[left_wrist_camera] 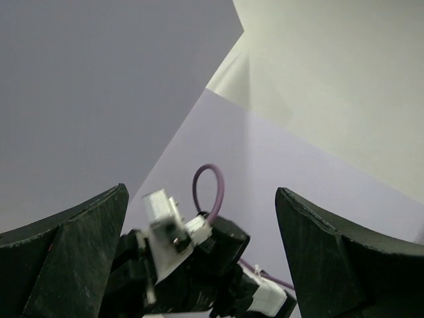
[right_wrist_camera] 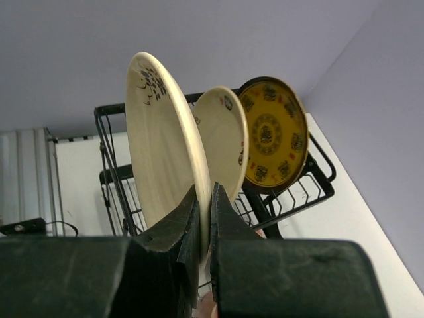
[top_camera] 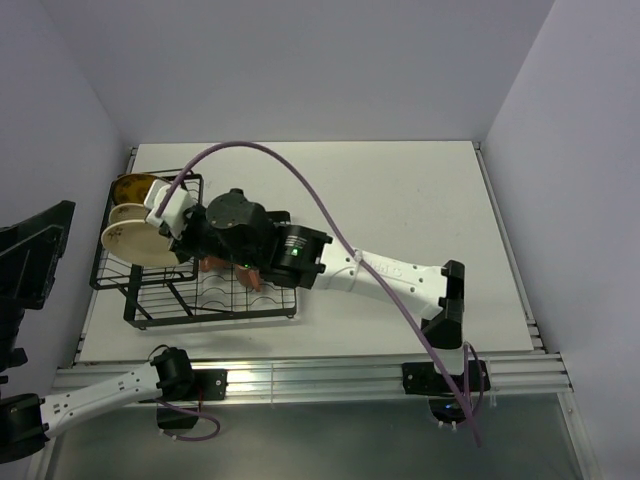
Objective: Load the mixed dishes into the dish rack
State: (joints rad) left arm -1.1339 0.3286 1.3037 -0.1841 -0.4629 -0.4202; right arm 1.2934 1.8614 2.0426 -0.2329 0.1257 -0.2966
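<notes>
The black wire dish rack (top_camera: 215, 300) stands at the table's left. In the right wrist view, a mustard-yellow plate (right_wrist_camera: 273, 132) and a cream plate (right_wrist_camera: 225, 142) stand upright in the rack (right_wrist_camera: 311, 182). My right gripper (right_wrist_camera: 204, 199) is shut on the rim of the other cream plate (right_wrist_camera: 165, 152) and holds it upright in front of them, over the rack's left end (top_camera: 135, 243). Pinkish-orange mugs (top_camera: 212, 265) show partly under the right arm. The dark bowl is hidden. My left gripper (left_wrist_camera: 200, 192) is open and empty, off the table's left side (top_camera: 40, 250).
The right arm (top_camera: 380, 275) stretches across the table's front from its base to the rack. A purple cable (top_camera: 300, 180) arcs above it. Walls close in the table at the back and both sides.
</notes>
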